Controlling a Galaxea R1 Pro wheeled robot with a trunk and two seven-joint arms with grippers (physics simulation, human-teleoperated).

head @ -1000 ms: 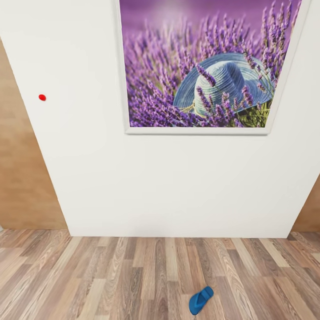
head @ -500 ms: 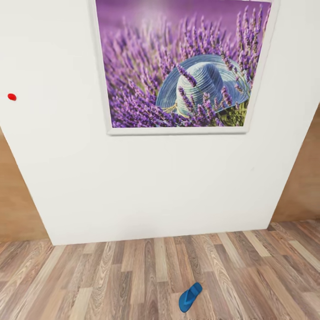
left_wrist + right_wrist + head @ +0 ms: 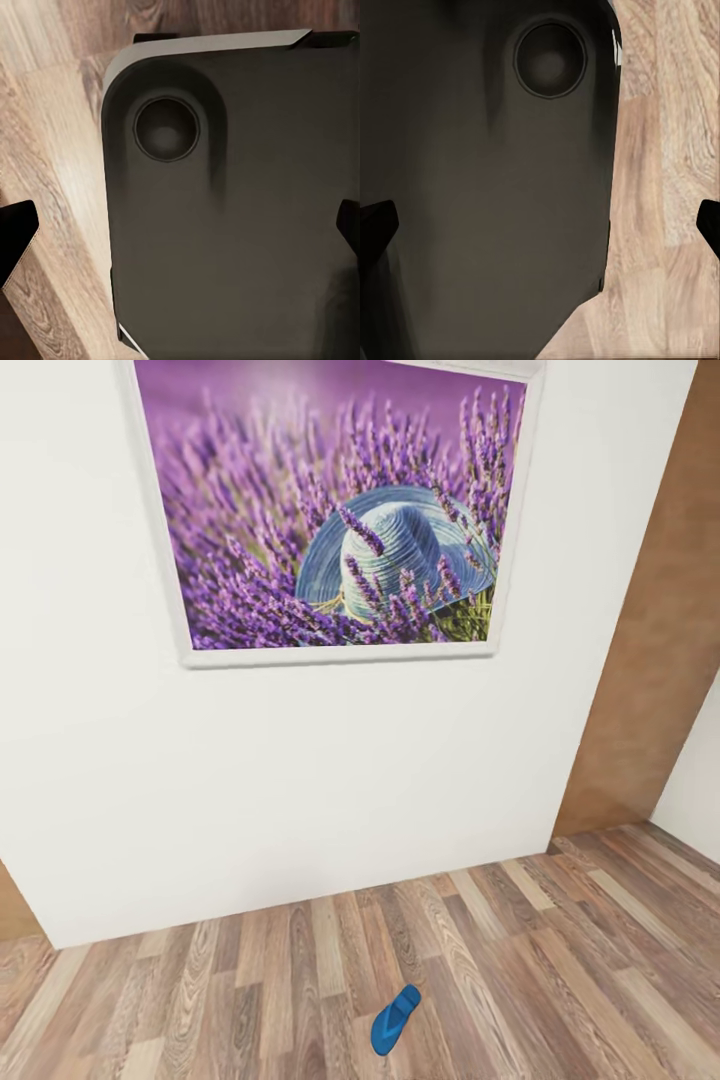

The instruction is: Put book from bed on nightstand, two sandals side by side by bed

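One bright blue sandal (image 3: 395,1020) lies on the light wood-plank floor (image 3: 560,960), a short way out from a white wall, its length angled toward the upper right. The book, the bed and the nightstands are out of view. In the left wrist view my left gripper (image 3: 180,236) is open, its dark fingertips (image 3: 16,241) far apart above my own dark base. The right wrist view has my right gripper (image 3: 540,225) open the same way, with nothing between its fingertips (image 3: 375,225).
A white wall (image 3: 300,780) stands close ahead, carrying a large framed picture of lavender and a blue hat (image 3: 330,520). A brown wall panel (image 3: 650,660) runs back at the right. My dark base (image 3: 225,210) sits under both grippers.
The camera has swung to the right: the picture and the sandal sit further left in view, the red dot on the wall has left it, and more floor shows at the right.
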